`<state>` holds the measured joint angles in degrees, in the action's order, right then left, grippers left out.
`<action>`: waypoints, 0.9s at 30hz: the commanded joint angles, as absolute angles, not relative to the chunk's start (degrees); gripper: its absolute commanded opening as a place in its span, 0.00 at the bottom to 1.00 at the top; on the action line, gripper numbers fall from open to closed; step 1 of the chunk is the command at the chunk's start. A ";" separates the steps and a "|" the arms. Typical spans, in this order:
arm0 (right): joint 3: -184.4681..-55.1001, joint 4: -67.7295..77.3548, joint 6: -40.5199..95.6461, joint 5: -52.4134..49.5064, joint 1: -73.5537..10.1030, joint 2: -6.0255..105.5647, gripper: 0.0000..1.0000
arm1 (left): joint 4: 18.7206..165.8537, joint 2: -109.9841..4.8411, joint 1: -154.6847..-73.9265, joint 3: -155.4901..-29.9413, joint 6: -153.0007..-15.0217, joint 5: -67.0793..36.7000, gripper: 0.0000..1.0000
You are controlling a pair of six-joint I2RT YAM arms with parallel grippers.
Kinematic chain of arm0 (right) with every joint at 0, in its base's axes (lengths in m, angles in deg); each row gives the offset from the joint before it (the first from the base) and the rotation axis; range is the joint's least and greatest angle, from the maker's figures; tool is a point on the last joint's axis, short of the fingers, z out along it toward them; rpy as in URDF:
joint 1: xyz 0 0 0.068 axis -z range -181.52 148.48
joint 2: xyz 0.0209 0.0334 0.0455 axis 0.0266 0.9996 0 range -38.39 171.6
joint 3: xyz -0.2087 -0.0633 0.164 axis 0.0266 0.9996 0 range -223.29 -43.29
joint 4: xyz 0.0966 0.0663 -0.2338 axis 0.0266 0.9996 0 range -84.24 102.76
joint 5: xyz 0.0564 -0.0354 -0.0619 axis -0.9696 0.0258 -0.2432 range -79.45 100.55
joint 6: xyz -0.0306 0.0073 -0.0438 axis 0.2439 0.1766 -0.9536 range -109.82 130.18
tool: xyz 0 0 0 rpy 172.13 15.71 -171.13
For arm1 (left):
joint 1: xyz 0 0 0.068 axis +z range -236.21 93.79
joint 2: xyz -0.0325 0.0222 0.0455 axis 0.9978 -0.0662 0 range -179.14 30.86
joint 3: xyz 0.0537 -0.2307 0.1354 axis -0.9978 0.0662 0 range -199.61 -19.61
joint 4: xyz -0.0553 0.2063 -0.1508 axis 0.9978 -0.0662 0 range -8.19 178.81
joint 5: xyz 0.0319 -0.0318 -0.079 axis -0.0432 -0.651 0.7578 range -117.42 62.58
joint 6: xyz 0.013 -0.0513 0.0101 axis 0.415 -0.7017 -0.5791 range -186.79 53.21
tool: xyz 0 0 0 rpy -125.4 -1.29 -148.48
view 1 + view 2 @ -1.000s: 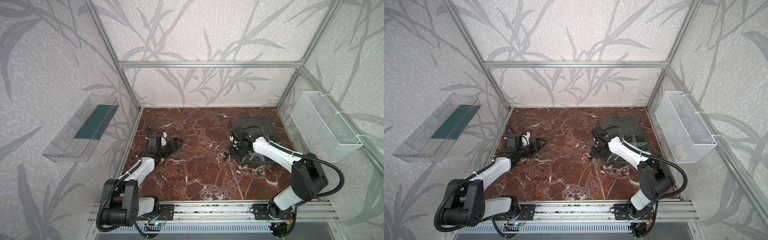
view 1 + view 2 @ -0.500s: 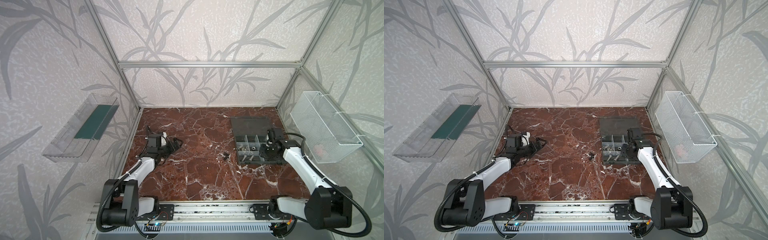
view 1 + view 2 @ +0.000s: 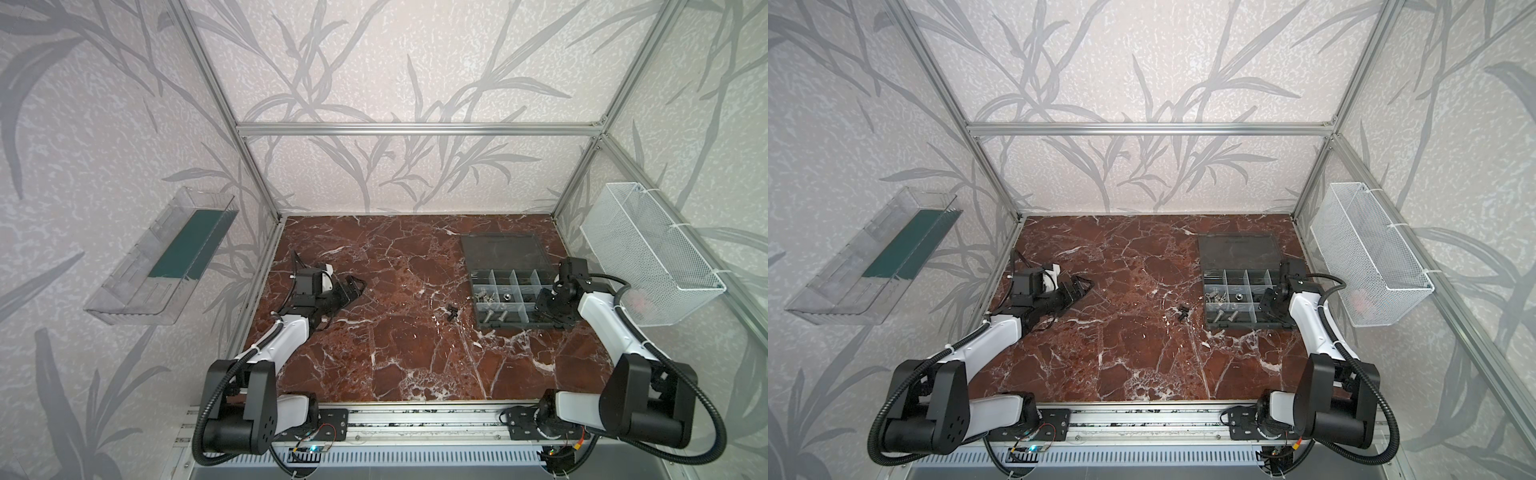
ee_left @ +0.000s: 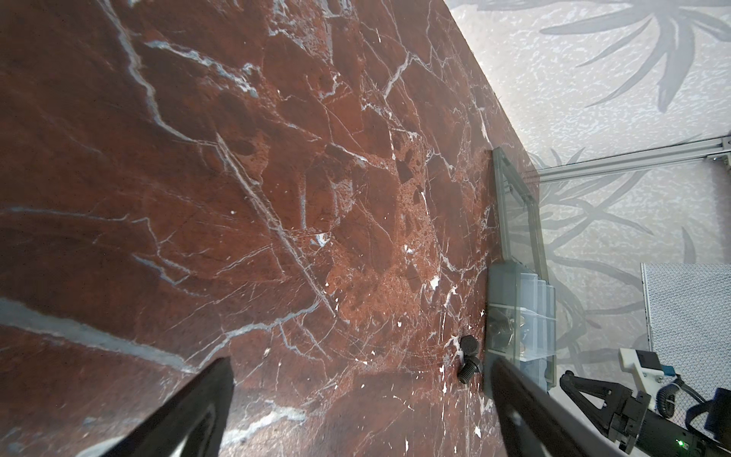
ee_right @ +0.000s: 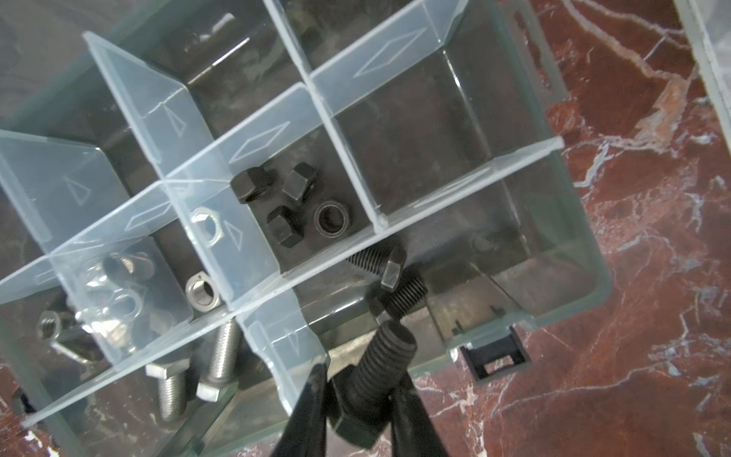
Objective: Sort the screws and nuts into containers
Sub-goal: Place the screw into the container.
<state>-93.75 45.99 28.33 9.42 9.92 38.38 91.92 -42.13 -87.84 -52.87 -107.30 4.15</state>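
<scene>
Right fingers (image 5: 411, 419) grasp a black screw (image 5: 379, 368) just short of the compartment (image 5: 498, 245) holding two like it; next, probably reach forward and release; left fingers (image 4: 190, 415) lie spread, empty.

No lettering, brand, label or number is showing legibly in any view. The pale dividers (image 5: 259, 146) of the organiser box (image 5: 581, 245) are carrying only embossed triangle and diamond outlines, and these are forming no characters.
</scene>
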 commanded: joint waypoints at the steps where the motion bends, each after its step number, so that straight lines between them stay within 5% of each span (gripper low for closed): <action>1: -95.90 45.59 26.58 7.95 10.69 40.93 0.05 | 91.25 -40.95 -87.53 -52.48 -106.55 3.89 0.99; 14: -98.02 43.51 25.74 7.56 10.78 46.27 0.11 | 90.52 -40.41 -87.45 -52.66 -106.43 3.50 0.99; 23: -98.97 44.30 25.39 7.57 10.75 47.24 0.51 | 90.40 -40.16 -87.48 -52.79 -106.44 3.50 0.99; 27: -99.49 44.95 24.19 5.78 10.70 44.80 0.59 | 89.99 -39.90 -87.46 -53.01 -106.34 3.38 0.99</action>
